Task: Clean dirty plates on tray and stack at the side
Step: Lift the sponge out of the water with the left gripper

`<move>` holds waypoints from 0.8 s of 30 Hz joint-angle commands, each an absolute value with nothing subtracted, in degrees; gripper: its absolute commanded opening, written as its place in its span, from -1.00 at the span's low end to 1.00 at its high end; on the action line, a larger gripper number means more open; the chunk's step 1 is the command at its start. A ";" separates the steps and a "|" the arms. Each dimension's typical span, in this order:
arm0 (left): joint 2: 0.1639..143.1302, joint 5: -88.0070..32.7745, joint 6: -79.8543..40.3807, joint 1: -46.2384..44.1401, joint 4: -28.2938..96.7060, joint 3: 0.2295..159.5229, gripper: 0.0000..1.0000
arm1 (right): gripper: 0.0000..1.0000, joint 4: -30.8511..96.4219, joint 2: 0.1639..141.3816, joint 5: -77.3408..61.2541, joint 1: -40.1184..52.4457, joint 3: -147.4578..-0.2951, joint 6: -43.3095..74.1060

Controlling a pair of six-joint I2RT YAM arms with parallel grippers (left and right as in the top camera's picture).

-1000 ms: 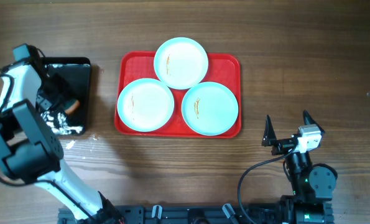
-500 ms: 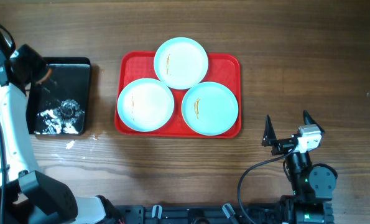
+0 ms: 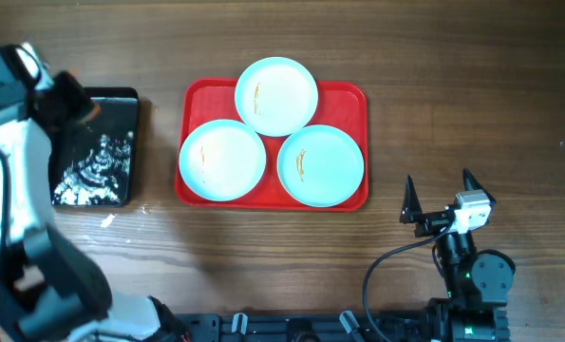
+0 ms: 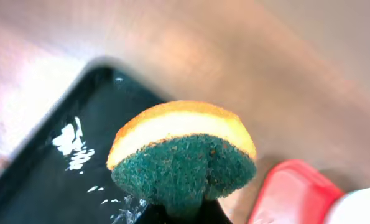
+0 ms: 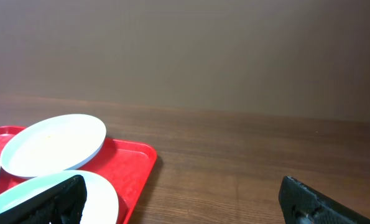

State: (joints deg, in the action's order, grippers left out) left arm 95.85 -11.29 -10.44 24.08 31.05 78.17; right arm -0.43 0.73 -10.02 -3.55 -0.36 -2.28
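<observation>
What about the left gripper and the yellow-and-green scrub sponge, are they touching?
Touching. Left wrist view: the left gripper pinches the sponge by its puckered green underside.

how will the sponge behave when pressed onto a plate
Likely soft and squashy: the sponge bows into an arch where the left end effector pinches it. Probably light, being foam backed with green scourer. It may drip, given the water splashed in the black tray.
</observation>
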 commanded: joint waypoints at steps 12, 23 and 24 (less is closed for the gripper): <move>96.86 -47.44 -3.20 32.64 24.88 74.30 -0.92 | 0.99 -0.60 0.43 -9.43 -3.77 -0.30 -2.98; 96.40 -54.72 14.35 42.70 31.83 72.79 -0.92 | 1.00 -0.60 0.43 -9.43 -3.77 -0.30 -2.98; 97.49 -54.13 15.62 42.48 31.22 71.05 -0.92 | 0.99 -0.60 0.43 -9.43 -3.77 -0.30 -2.96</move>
